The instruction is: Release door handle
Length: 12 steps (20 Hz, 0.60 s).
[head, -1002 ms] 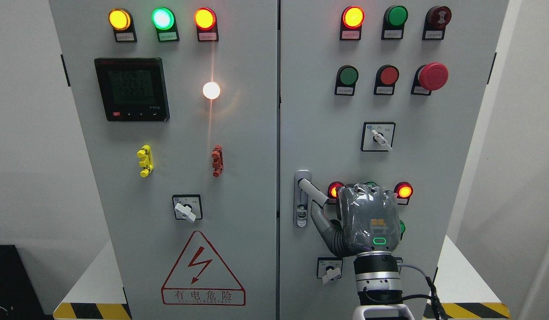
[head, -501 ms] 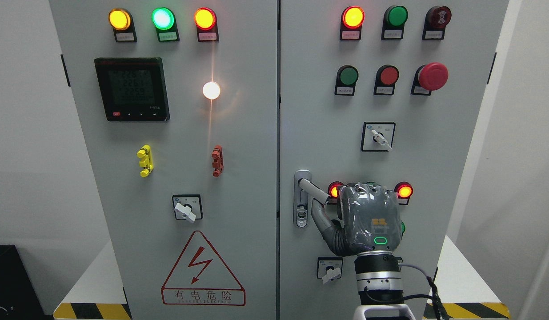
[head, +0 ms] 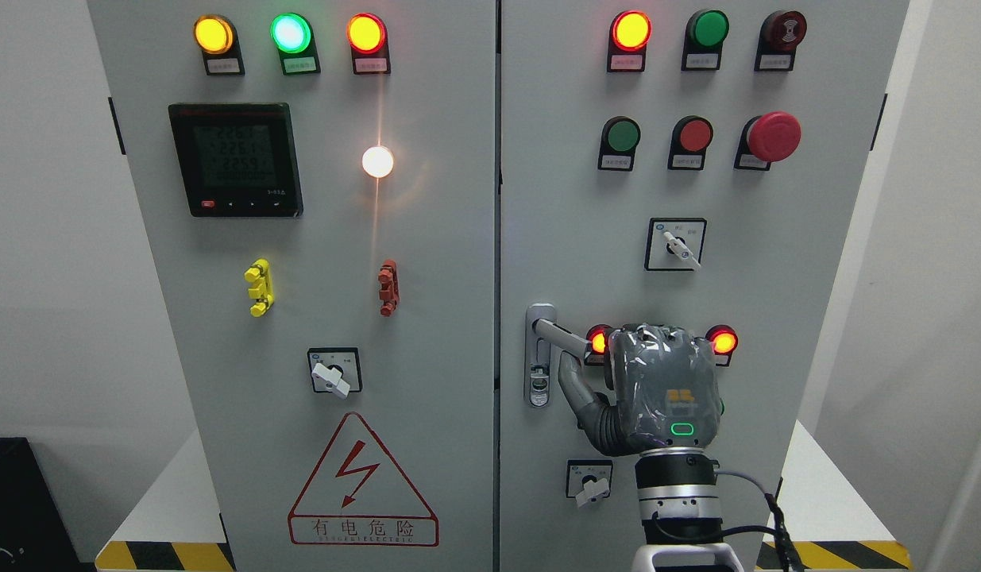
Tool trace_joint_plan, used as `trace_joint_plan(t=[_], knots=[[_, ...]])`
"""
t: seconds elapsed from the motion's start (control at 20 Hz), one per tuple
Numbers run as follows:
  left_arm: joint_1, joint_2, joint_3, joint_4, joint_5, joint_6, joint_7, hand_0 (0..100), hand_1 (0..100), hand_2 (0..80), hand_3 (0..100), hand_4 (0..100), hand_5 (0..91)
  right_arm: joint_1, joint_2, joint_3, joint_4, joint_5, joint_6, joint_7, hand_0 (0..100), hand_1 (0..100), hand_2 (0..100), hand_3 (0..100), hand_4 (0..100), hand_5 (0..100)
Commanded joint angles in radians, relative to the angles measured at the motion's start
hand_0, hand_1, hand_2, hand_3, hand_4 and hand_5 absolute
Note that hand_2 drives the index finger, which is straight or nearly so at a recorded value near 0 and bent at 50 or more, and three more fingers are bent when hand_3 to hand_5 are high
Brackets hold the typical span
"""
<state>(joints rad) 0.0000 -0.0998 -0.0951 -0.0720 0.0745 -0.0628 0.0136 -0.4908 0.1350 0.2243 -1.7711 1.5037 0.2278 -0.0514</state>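
A grey two-door electrical cabinet [head: 426,262] fills the view between pale walls, black-and-yellow striping at its foot. A red-edged lightning triangle [head: 361,481] on the left door reads 有电危险 — the smaller button labels are too small to read. The door handle [head: 560,337], a silver lever on an upright plate, juts rightward at the right door's inner edge. The right hand [head: 657,389] is curled around its outer end — thumb beneath.

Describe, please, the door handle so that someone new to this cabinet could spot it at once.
Find the grey cabinet's right door and follow its left edge to mid-height. The door handle is a silver lever jutting rightwards from a tall silver lock plate, beside the right hand. Unlike the round lamps and buttons nearby, it is plain unlit metal.
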Motion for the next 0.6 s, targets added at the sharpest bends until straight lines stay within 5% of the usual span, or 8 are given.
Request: trace_joint_plan(t=[0.0,0.55], knots=[[0.017,0.0,0.0,0.001,0.001,0.0,0.0,12,56,0.0,0,0,0.0,0.0,0.0,0.0,-0.001,0.003,-0.001,-0.001,50,34,95,100,100,100],[0.017,0.0,0.0,0.0,0.001,0.0,0.0,12,56,0.0,0,0,0.0,-0.002,-0.002,0.0,-0.007,0.003,-0.001,-0.002,49,34,95,100,100,100]])
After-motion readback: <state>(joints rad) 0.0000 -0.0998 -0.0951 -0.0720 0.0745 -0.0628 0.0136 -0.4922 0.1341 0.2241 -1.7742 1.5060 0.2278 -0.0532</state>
